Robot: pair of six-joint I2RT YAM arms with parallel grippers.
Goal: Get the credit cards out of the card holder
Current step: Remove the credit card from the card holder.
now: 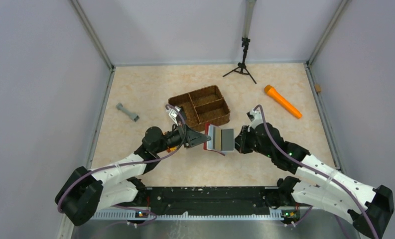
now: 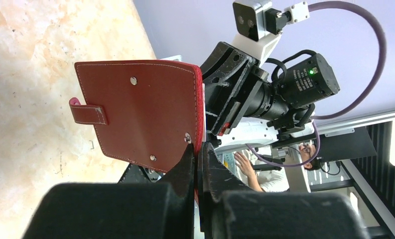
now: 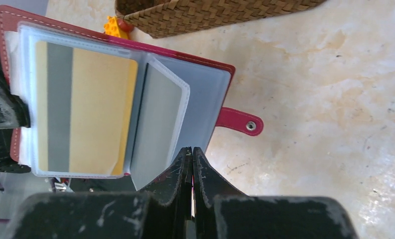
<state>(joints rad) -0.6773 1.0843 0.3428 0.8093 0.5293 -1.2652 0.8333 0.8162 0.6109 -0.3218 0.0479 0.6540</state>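
Note:
The dark red card holder [image 1: 211,140] is held open above the table between both arms. My left gripper [image 1: 204,139] is shut on one cover edge; the left wrist view shows the red outer cover [image 2: 140,109], its strap tab [image 2: 88,112] and the closed gripper [image 2: 199,149]. My right gripper [image 3: 192,150] is shut and empty, just in front of the open card holder. A tan-gold card [image 3: 98,109] with a grey stripe sits in a clear sleeve. A grey card [image 3: 158,119] sits in the sleeve beside it. The strap tab [image 3: 240,122] sticks out right.
A brown wicker divided basket [image 1: 220,119] stands just behind the card holder. A yellow toy block [image 3: 114,27] lies by the basket. An orange cylinder [image 1: 282,101] lies back right, a grey dumbbell-shaped piece [image 1: 127,112] back left, and a small black tripod [image 1: 242,64] at the back.

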